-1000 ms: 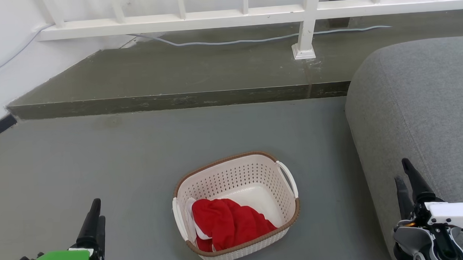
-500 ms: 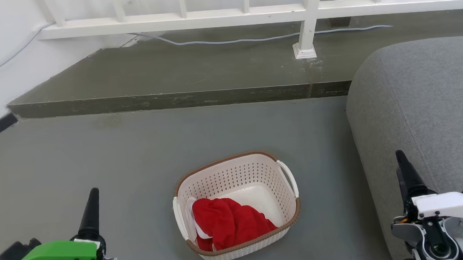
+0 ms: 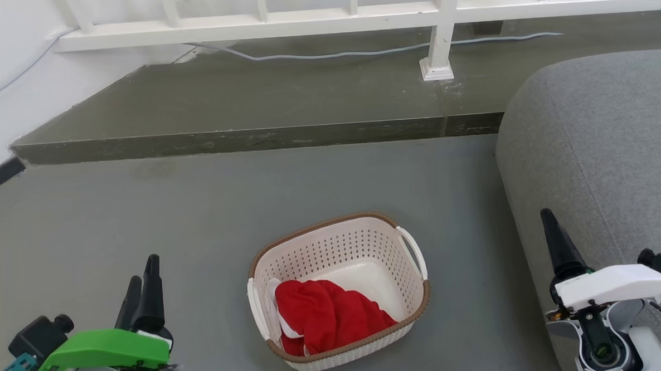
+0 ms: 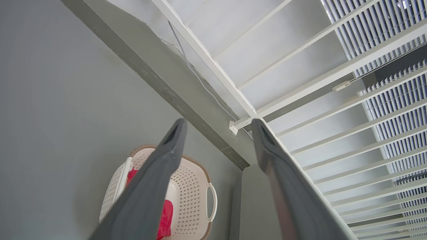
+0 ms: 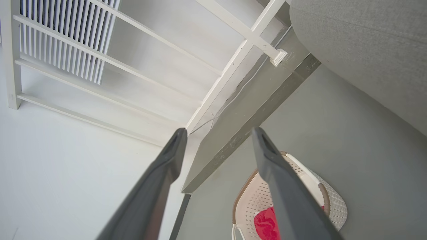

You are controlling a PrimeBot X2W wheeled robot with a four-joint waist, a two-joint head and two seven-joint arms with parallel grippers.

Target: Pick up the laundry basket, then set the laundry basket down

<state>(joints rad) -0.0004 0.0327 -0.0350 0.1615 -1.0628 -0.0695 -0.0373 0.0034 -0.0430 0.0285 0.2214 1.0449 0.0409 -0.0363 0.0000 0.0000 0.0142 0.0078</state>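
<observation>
head view, left to right. lower left: the left gripper (image 3: 144,268), green-capped, points up the frame. in its wrist view the fingers (image 4: 160,173) stand well apart and hold nothing.

lower middle: the basket (image 3: 338,245) sits on the grey floor (image 3: 141,205), with a red cloth (image 3: 325,317) heaped in its near-left part. its long axis runs across the frame, tilted a little up to the right. the left handle (image 3: 253,309) faces the left gripper and the right handle (image 3: 416,254) faces the right one.

lower right: the right gripper (image 3: 548,218), white-capped, is also parted and empty in its wrist view.

the basket lies between the two grippers, inward of each, and neither touches it. the left looks a shade nearer. the lift likely needs each arm to swing inward to its own handle.

room: there is bare floor at left and around the basket. a step (image 3: 250,139) lies well beyond it. a grey sofa (image 3: 596,140) stands just beside the right gripper, so that arm has less room on its outer side.
</observation>
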